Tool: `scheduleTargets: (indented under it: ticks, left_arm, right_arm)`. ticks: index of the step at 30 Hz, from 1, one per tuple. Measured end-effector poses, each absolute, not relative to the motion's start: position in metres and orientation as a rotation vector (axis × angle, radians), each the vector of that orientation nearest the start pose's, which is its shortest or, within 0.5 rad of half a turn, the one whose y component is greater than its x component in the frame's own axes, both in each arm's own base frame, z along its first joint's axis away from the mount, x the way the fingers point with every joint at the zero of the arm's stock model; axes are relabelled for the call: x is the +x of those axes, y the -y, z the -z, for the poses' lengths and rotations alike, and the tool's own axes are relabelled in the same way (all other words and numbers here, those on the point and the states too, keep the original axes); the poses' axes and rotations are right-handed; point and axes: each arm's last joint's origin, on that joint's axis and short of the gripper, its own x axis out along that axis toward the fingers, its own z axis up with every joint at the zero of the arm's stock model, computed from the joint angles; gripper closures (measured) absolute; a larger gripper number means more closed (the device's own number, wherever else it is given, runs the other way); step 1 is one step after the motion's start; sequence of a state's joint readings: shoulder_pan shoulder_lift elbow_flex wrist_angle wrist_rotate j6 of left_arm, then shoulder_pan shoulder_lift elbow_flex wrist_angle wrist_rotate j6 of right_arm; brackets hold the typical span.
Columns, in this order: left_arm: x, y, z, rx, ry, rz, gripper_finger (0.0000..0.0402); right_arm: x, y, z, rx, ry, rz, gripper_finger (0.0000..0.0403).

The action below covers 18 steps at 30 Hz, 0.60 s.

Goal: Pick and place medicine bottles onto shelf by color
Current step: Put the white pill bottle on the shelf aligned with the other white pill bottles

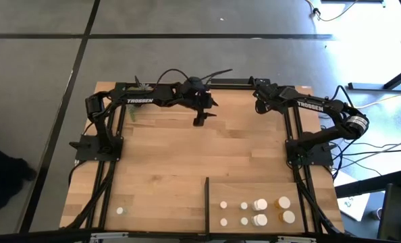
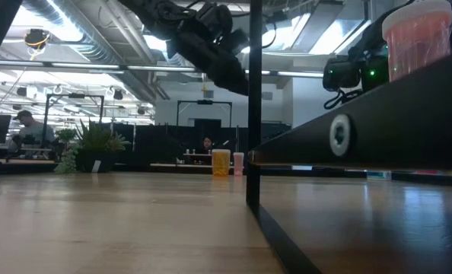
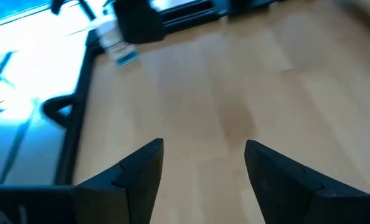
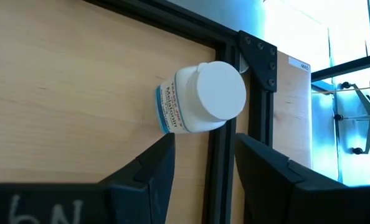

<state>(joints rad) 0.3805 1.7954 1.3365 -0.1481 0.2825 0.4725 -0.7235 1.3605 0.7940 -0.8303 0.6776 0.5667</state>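
Note:
My right gripper is closed at the table's far right corner. It points down, holding a white bottle with a white cap and a blue-edged label. The bottle is held between the fingertips, lifted above the wood and the black frame. My left gripper is open and empty above the far middle of the table. Its wrist view shows the same bottle far off. The shelf lies at the near right, with its black strip on the left side. Several white bottles and two orange ones stand on it.
One small white bottle stands alone at the table's near left. A small green thing sits at the far left under the left arm. The black frame runs below the bottle at the right gripper. Bare wood fills the table's middle.

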Motion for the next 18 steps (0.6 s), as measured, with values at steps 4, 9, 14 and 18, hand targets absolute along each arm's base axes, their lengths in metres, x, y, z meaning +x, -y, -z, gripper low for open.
scheduleTargets:
  ticks: [4,9,14,18]
  left_arm:
    - [0.3780,-0.1424,-0.2514,0.279,-0.600,-0.007,0.0182]
    - [0.3779,-0.1427,-0.2514,0.281,-0.602,-0.013,0.0182]
    - [0.3786,-0.1409,-0.2514,0.283,-0.602,-0.009,0.0182]
    - [0.3786,-0.1407,-0.2514,0.283,-0.601,-0.008,0.0182]
  right_arm:
    - [0.1529,0.1584,-0.1914,0.443,-1.134,1.521,0.0236]
    - [0.1530,0.1583,-0.1912,0.449,-1.137,1.514,0.0236]
    - [0.1530,0.1583,-0.1912,0.452,-1.134,1.516,0.0236]
    - [0.1530,0.1583,-0.1912,0.453,-1.132,1.517,0.0236]
